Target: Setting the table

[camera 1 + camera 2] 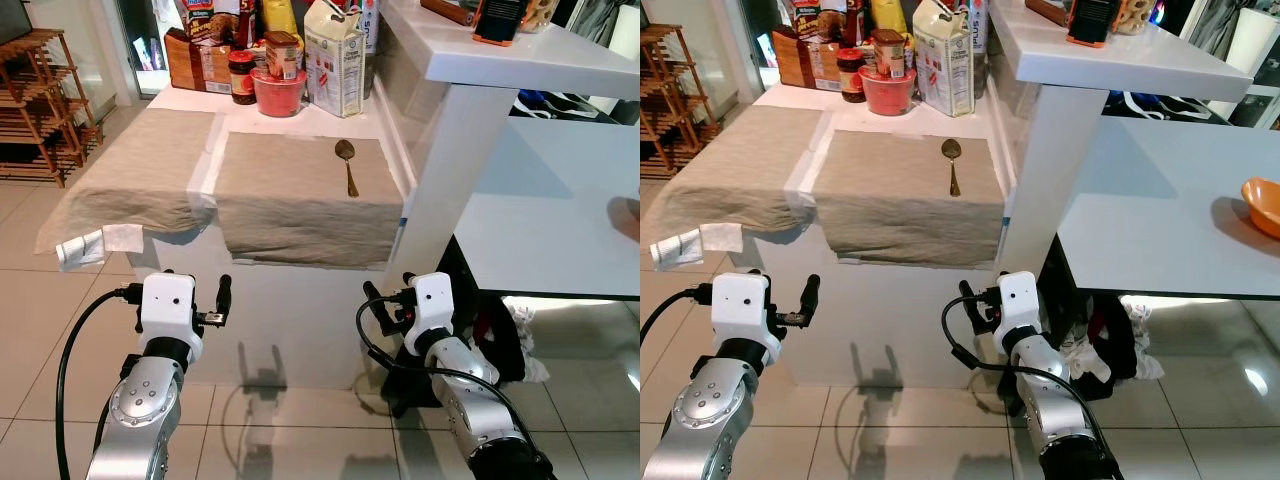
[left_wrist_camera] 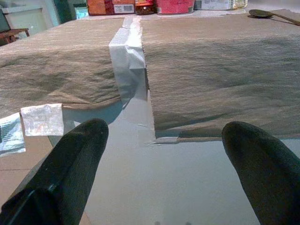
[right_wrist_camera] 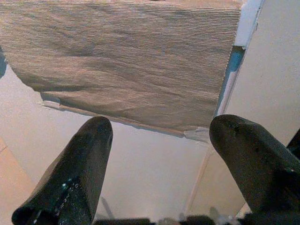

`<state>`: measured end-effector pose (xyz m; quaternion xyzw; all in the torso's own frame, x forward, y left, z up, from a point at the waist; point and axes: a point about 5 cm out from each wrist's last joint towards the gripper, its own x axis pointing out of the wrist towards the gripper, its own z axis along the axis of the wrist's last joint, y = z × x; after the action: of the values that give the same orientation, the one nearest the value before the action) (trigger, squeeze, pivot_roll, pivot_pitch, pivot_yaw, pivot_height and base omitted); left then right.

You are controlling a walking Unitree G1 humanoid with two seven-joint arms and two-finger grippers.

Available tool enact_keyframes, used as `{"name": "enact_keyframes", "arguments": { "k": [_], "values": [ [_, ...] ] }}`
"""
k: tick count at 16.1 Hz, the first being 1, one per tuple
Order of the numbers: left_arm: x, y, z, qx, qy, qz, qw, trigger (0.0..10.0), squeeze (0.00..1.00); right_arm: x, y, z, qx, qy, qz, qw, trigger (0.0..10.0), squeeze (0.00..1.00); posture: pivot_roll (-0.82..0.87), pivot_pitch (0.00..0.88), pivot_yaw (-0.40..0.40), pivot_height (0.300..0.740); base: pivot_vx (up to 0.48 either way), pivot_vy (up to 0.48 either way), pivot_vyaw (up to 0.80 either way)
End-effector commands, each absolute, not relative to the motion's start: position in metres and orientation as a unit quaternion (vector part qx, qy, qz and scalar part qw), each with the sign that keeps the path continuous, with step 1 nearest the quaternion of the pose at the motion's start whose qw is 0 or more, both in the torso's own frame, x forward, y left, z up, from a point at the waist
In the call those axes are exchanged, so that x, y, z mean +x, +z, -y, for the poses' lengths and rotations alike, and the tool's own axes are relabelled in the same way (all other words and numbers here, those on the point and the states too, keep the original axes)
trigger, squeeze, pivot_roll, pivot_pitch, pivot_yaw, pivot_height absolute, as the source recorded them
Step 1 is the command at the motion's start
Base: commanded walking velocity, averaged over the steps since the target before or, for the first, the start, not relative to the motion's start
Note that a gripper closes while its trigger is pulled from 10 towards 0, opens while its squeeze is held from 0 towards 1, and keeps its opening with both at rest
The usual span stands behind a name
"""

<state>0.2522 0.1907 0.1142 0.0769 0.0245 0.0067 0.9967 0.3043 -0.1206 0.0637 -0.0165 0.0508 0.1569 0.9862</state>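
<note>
I hold both grippers low before the desk (image 1: 300, 110), left gripper (image 1: 205, 300) and right gripper (image 1: 385, 300) each with jaws wide and empty. The spoon (image 1: 347, 165) lies on the right placemat (image 1: 300, 195), near the jars. My worry: the mat overhangs the edge, so a careless reach could drag it off.

- I see a spoon (image 1: 346, 160) lying on the right placemat (image 1: 300, 195); a second placemat (image 1: 140, 165) lies left.
- Food containers (image 1: 285, 65) stand behind both.
- A bowl (image 1: 1262, 205) sits on the table (image 1: 1160, 220) far right.
</note>
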Motion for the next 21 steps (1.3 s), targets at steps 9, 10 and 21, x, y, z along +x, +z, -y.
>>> {"name": "enact_keyframes", "arguments": {
  "k": [9, 10, 21],
  "values": [
    [0.260, 0.128, -0.179, 0.094, -0.026, 0.005, 0.995, 10.0, 0.00, 0.329, 0.105, 0.106, -0.011, 0.148, 0.018, 0.989, 10.0, 0.00, 0.07, 0.000, -0.034, 0.736, 0.432, 0.000, 0.00],
    [0.261, 0.129, -0.179, 0.095, -0.026, 0.009, 0.995, 10.0, 0.00, 0.330, 0.108, 0.102, -0.016, 0.157, 0.024, 0.987, 10.0, 0.00, 0.07, 0.000, -0.037, 0.736, 0.435, 0.000, 0.00],
    [0.261, 0.134, -0.170, 0.122, -0.037, 0.032, 0.991, 10.0, 0.00, 0.320, 0.149, 0.079, -0.005, 0.216, 0.128, 0.968, 10.0, 0.00, 0.08, 0.000, -0.042, 0.736, 0.105, 0.208, 0.00]
  ]
}}
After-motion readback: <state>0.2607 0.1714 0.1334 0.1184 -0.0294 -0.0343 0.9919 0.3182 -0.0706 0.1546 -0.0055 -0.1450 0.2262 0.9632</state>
